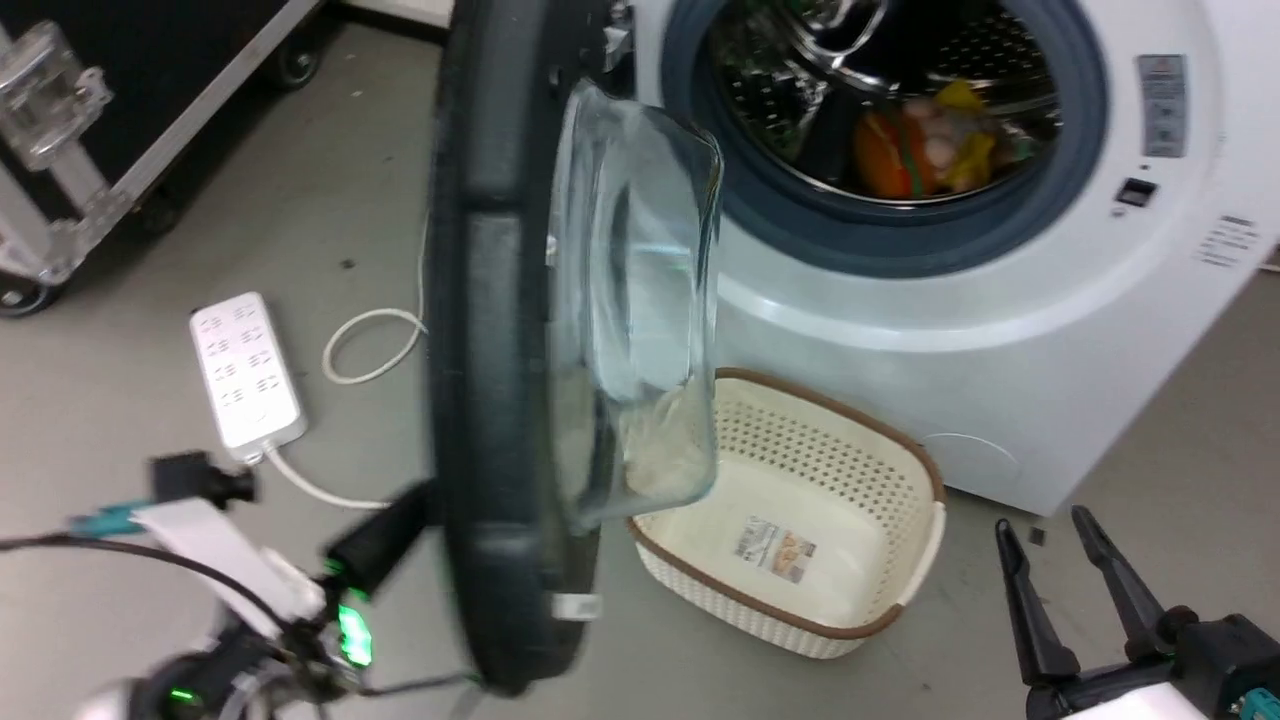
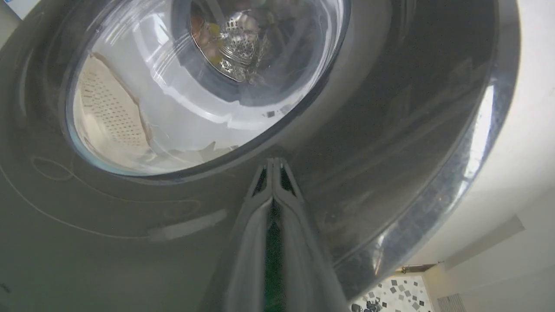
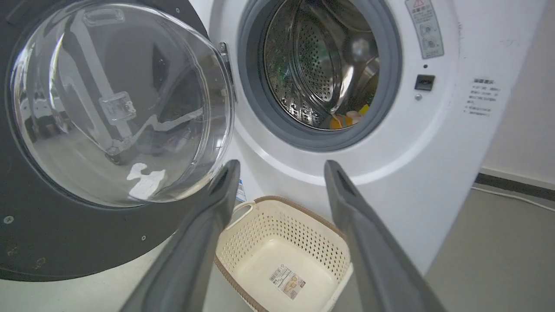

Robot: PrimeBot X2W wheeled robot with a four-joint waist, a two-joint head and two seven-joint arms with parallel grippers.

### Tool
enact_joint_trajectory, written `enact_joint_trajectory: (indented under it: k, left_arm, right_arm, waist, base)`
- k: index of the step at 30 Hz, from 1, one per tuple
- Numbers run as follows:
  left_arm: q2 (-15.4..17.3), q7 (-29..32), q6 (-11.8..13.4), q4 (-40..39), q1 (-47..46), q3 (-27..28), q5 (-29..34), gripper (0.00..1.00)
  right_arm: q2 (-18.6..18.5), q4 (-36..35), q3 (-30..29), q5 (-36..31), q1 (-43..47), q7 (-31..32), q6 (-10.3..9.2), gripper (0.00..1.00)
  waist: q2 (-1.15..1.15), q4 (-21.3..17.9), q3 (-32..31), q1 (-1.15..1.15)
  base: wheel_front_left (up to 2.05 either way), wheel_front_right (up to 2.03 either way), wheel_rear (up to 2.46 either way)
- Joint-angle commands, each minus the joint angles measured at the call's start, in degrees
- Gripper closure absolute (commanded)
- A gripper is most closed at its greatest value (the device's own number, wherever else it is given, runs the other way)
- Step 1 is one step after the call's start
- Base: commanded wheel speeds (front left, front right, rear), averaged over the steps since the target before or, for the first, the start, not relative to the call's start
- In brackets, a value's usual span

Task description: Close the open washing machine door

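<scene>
Item: washing machine door (image 1: 500, 350), black rim with a clear glass bowl.
Door position: open, left of the drum opening and seen almost edge-on from the head view. The free edge is near, the hinged edge far against the cabinet, and the bowl bulges right.
Machine: washing machine (image 1: 1000, 330), white, at far right, with coloured laundry (image 1: 920, 140) lying in the drum.
Left gripper (image 2: 274, 164): fingers pressed together, holding nothing. The tips are at the door's dark outer face, just below the window. They look to be touching, but blur leaves that unsure.
Right gripper (image 1: 1042, 520): fingers spread and empty, at near right, well apart from the door.
Deciding relation: the door lies directly right of the left gripper, its plane running near to far. A push rightward and away should swing it about the far hinge onto the opening. The left arm is much the nearer.
Floor items: cream basket (image 1: 740, 612) before the machine, under the bowl. Power strip (image 1: 245, 370) at left.
Caution: whether the door clears the basket cannot be told.
</scene>
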Motion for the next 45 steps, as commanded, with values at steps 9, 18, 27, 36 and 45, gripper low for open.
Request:
enact_joint_trajectory:
  k: [9,18,27,36,45]
  left_arm:
    - [-0.43,-13.55,-4.64,1.27,4.07,-22.40,-6.45,1.00]
    - [-0.44,-32.78,-7.91,11.11,-6.09,-34.08,-10.00,1.00]
    - [-0.44,-53.63,-8.27,24.86,-24.41,-38.48,-16.07,1.00]
    - [-0.44,-65.56,-9.94,40.61,-40.61,-37.77,-21.81,1.00]
    - [-0.44,-66.16,-11.16,45.93,-42.51,-38.85,-20.04,1.00]
  right_arm:
    - [-0.37,0.53,-0.81,-0.33,-1.08,-0.25,0.05,0.00]
    - [-2.31,0.47,-0.63,2.05,-4.22,-0.25,0.05,0.00]
    - [-1.87,2.03,0.17,5.08,-7.84,-0.25,0.05,0.00]
    - [-0.39,3.73,1.12,6.29,-9.90,-0.25,0.05,0.00]
    - [-0.16,3.63,0.98,5.81,-9.84,-0.25,0.05,0.00]
  waist:
    - [0.00,-10.17,1.58,0.01]
    - [0.00,-23.31,8.04,0.01]
    - [0.00,-35.04,15.30,0.01]
    - [0.00,-39.93,17.61,0.01]
    - [0.00,-37.09,14.84,0.01]
  base:
    - [0.00,0.00,0.00]
    - [0.00,0.00,0.00]
    - [0.00,0.00,0.00]
    - [0.00,0.00,0.00]
    - [0.00,0.00,0.00]
